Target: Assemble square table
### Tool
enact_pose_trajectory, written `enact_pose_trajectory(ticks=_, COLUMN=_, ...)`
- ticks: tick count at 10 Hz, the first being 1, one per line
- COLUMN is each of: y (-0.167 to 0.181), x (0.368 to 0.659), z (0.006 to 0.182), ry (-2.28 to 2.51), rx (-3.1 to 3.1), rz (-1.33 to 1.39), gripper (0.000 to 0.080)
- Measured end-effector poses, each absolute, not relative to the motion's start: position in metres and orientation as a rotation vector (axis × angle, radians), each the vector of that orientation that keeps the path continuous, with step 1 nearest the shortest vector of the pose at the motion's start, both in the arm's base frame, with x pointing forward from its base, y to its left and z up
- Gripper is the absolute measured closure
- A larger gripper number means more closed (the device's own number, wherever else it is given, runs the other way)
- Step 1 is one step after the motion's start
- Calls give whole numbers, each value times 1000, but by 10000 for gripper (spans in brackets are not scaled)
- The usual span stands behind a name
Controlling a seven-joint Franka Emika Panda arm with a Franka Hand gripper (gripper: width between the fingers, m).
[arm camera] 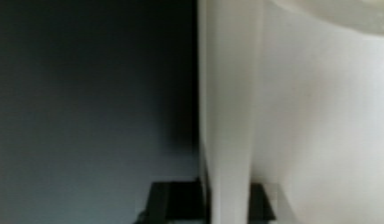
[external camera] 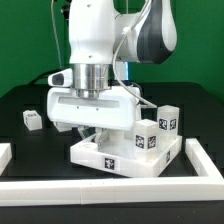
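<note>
The square table's slab point(external camera: 84, 152) lies flat on the black table point(external camera: 35, 142). A black-and-white tag point(external camera: 108, 160) shows on its near face. It is the landmark for all that follows.

Two tagged white legs stand upright on the slab's side toward the exterior view's right. One point(external camera: 166, 120) is at the near corner and the other point(external camera: 148, 137) is at the far one. Whether they sit in sockets cannot be told.

The gripper point(external camera: 97, 138) hangs straight down over the slab's other half, low and close to its top. In the wrist view the slab's white rim point(arm camera: 228, 110), blurred, runs upright through the gripper point(arm camera: 215, 200). A dark fingertip point(arm camera: 171, 200) touches it on each side, so the jaws are pinching that rim.

A small white block point(external camera: 32, 118) lies alone on the table, well apart from the slab toward the exterior view's left.

White border rails point(external camera: 100, 187) run along the table's near edge and up both sides, with the slab inside them and close to the rail on the exterior view's right.
</note>
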State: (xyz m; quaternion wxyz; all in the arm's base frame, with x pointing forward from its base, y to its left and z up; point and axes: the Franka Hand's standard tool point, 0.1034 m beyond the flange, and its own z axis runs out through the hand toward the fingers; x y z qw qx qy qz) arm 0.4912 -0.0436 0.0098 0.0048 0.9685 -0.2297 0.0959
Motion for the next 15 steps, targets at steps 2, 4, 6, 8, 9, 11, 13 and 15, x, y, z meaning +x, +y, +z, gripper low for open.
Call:
enact_pose_trajectory(ticks=2, y=-46, x=491, z=8, ry=-505, rx=3051, rz=314, gripper=736)
enact_pose_trajectory(ticks=4, y=-47, x=495, z=9, ry=-261, rx=3066, rz=303, gripper=736)
enact_pose_trajectory(ticks=6, y=-64, x=526, z=14, ry=244, rx=3054, rz=289, gripper=736)
enact_pose_trajectory(ticks=8, y=-69, x=534, z=13, ry=468, rx=3024, rz=292, gripper=736)
enact_pose_trajectory(ticks=9, y=-69, x=534, z=13, ry=566, rx=3001, rz=284, gripper=736)
enact_pose_trajectory(ticks=11, y=-70, x=535, z=14, ry=688, rx=2964, rz=278, gripper=735)
enact_pose_trajectory(ticks=13, y=-61, x=552, z=19, ry=942, rx=2889, rz=260, gripper=735)
enact_pose_trajectory(ticks=15, y=-45, x=583, z=19, ry=1242, rx=2751, rz=296, gripper=735)
